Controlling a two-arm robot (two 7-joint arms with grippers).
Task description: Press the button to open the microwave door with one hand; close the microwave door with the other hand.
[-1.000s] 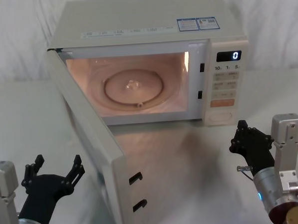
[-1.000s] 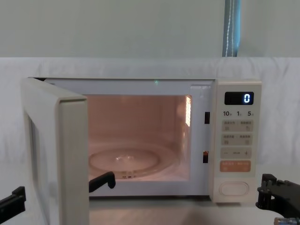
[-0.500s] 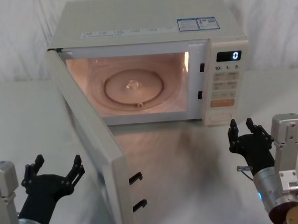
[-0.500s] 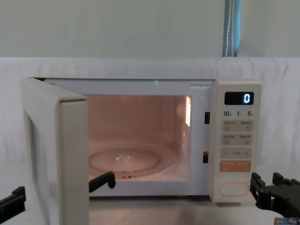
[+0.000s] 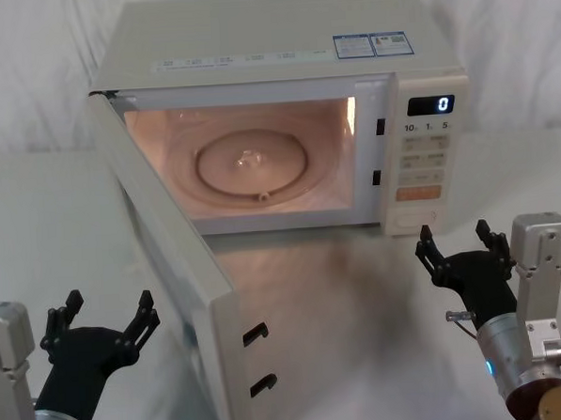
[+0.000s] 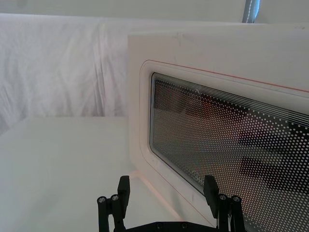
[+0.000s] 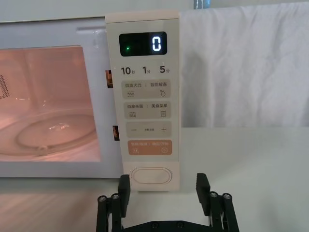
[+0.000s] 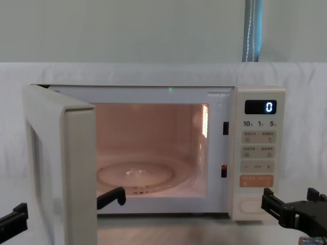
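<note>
White tabletop (image 5: 37, 223), bare and smooth, with a white cloth backdrop (image 8: 153, 74) draped behind and a pale wall above it. One cream microwave (image 5: 281, 41) at the far centre, cavity lit pinkish, one glass turntable (image 5: 252, 163) inside. One microwave door (image 5: 170, 263), hinged at the left, swung wide open toward the near side; dotted dark window facing left in the left wrist view. One control panel (image 7: 143, 96) at the right, display reading 0, one orange key (image 7: 149, 147) low on it, and just beneath, one plain pill-shaped button (image 7: 151, 175).

Two grippers. Right gripper (image 5: 460, 252) near right, just in front of the button and not touching it, fingers (image 7: 202, 186) spread wide apart, holding nothing. Left gripper (image 5: 100, 323) near left, beside the outer face of the open door without touching, fingers (image 6: 123, 186) likewise spread wide and empty.
</note>
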